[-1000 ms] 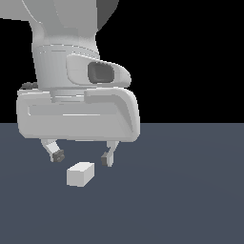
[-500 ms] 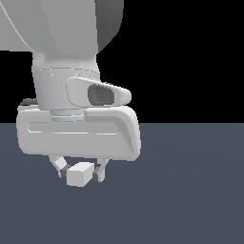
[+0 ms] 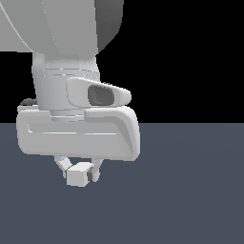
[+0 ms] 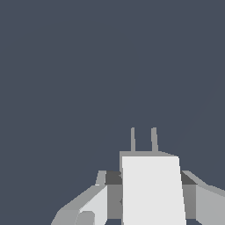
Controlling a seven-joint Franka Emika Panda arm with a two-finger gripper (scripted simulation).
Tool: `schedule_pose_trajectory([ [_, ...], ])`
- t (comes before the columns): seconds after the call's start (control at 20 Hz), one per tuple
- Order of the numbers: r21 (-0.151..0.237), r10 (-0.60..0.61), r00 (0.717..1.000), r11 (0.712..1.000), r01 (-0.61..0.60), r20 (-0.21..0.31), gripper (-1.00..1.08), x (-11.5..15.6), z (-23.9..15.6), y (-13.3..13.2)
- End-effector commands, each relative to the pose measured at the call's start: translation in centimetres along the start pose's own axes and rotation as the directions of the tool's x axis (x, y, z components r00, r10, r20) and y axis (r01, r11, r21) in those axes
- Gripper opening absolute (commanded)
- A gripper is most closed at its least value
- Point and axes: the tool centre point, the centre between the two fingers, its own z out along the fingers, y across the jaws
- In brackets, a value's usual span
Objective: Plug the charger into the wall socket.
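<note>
The charger is a small off-white block on the dark grey floor, right under my hand. My gripper has come down around it, with one finger against each side of the block, so it is shut on the charger. In the wrist view the charger fills the space between the dark finger pads, and its two thin prongs stick out ahead of it. The wall socket is out of view in both views.
The dark grey floor stretches flat to a black background. The large white hand and arm hide the ground behind the charger in the exterior view.
The hand has come down over the charger and the fingers, wide apart a second ago, have closed in onto its two sides.
</note>
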Motion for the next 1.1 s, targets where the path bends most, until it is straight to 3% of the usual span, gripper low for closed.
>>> schedule_pose_trajectory([
  [0.0, 0.000, 0.000, 1.000, 1.000, 0.000, 0.000, -1.00, 0.0, 0.0, 0.1],
  [1.05, 0.042, -0.207, 0.978, 0.977, 0.208, -0.006, -1.00, 5.1, -7.2, -0.6],
])
